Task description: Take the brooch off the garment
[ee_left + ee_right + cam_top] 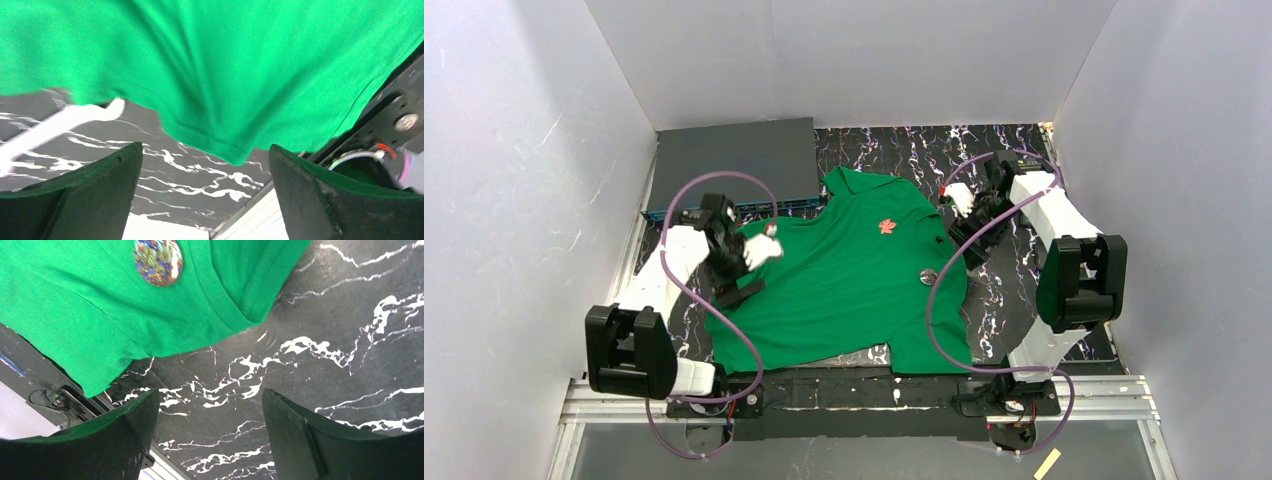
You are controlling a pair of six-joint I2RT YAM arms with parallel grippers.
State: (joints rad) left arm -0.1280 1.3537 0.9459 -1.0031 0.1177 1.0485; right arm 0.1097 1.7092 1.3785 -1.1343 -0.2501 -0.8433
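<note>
The green polo shirt lies flat on the black marbled table. The tiny red-orange maple-leaf brooch sits on its chest, below the collar. My left gripper is open and empty at the shirt's left sleeve. In the left wrist view the sleeve hem hangs just beyond that gripper. My right gripper is open and empty at the shirt's right sleeve. In the right wrist view it is over bare table beside the sleeve. The brooch shows in neither wrist view.
A small round disc lies on the shirt's right side; it also shows in the right wrist view. A flat grey-blue box sits at the back left. White walls enclose the table. A metal rail runs along the near edge.
</note>
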